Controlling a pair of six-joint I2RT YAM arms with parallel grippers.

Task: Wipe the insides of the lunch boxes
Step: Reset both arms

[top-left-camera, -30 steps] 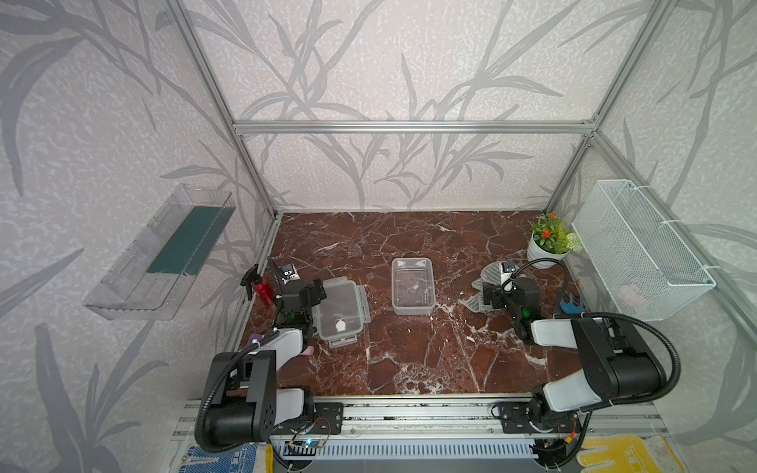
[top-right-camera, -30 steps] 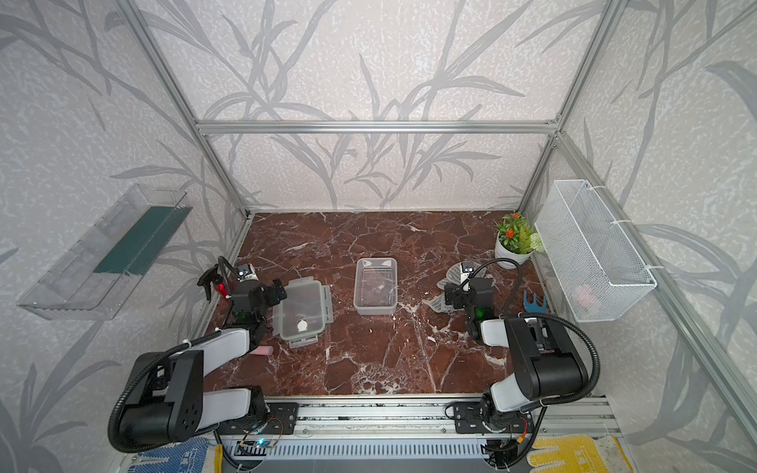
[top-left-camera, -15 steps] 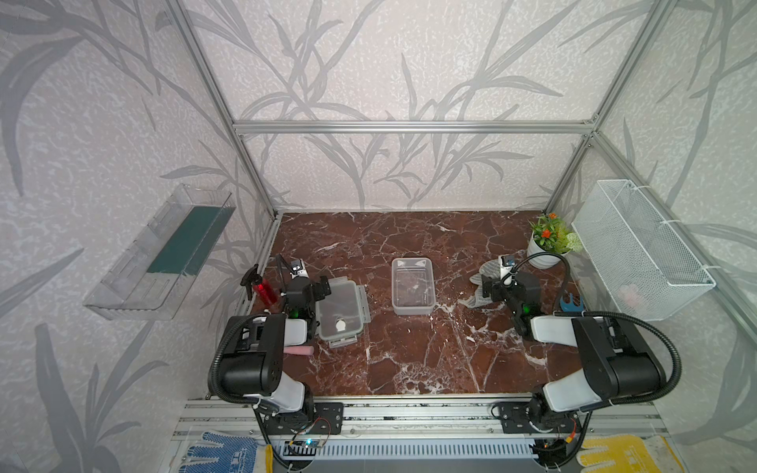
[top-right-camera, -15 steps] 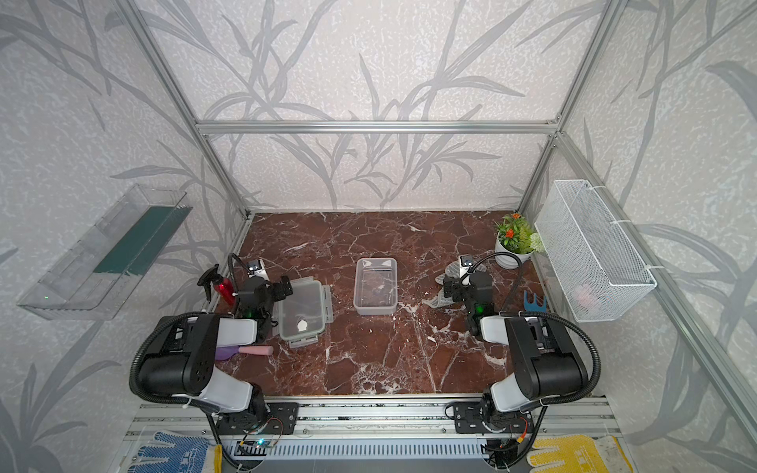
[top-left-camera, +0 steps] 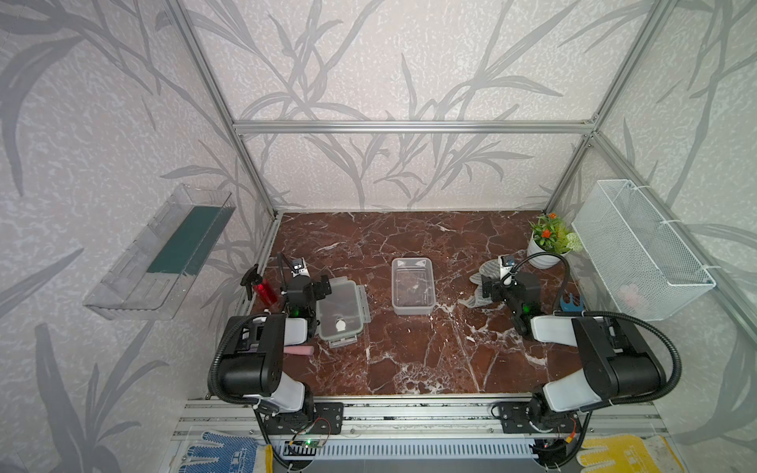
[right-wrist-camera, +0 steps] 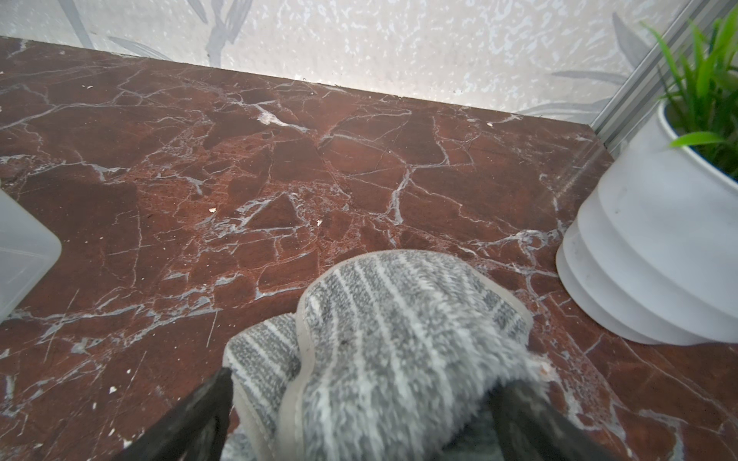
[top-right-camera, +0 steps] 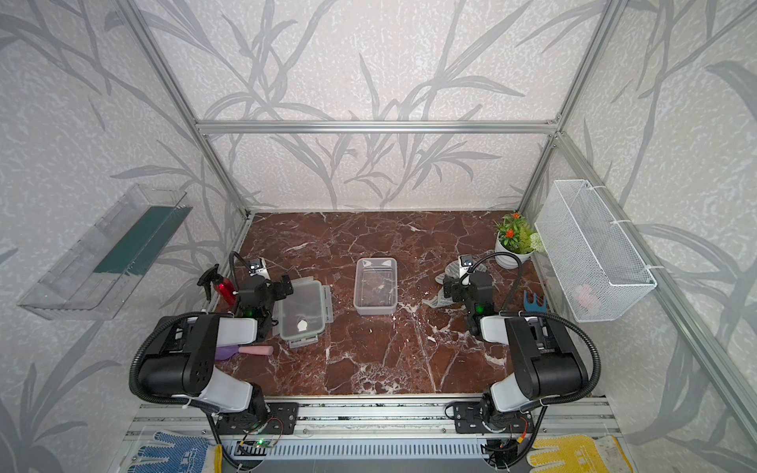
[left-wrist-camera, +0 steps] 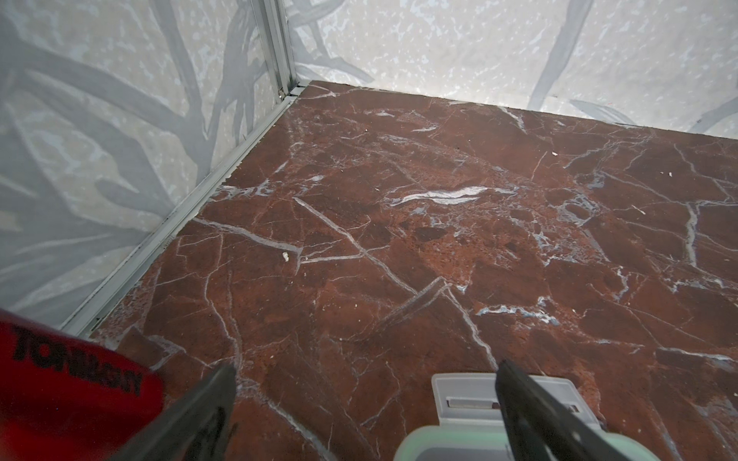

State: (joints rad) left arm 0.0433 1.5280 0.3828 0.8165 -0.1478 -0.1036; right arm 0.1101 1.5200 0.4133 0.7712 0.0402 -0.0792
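The right gripper (right-wrist-camera: 369, 381), jaws spread as on the left gripper (left-wrist-camera: 366, 368), is straddling the bunched grey striped cloth (right-wrist-camera: 399, 311), probably risking a shallow, slipping pinch.

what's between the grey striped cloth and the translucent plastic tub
Only bare red-brown marble tabletop, with tiny pale specks, separates the grey striped cloth from the translucent rectangular plastic tub. Both top views and the right wrist view show it.
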